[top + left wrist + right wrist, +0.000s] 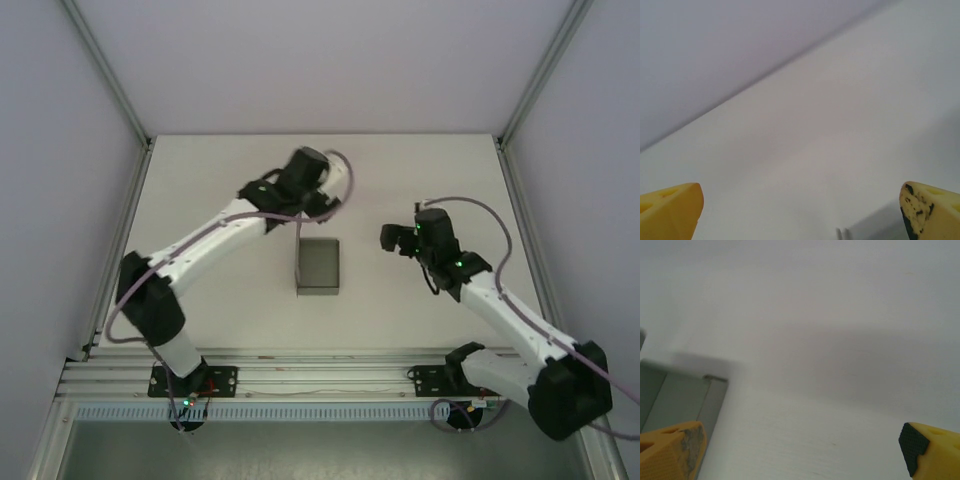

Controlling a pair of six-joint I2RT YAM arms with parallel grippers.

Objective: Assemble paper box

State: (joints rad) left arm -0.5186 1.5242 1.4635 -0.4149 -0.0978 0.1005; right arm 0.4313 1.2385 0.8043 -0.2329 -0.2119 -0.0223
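Resting on the pale, white-walled table [200,190], the paper box [319,266] lies near the spread-wide left hand [801,212] and right hand [802,450].

The paper box [319,266] stands alone mid-table. Bare table [190,170] lies open on every side, and the gap toward the right gripper [386,238] looks clear.

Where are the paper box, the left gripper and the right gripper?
paper box [319,266], top external view, its middle.
left gripper [800,206], left wrist view, gap between its yellow fingertips.
right gripper [802,444], right wrist view, gap between its fingertips.
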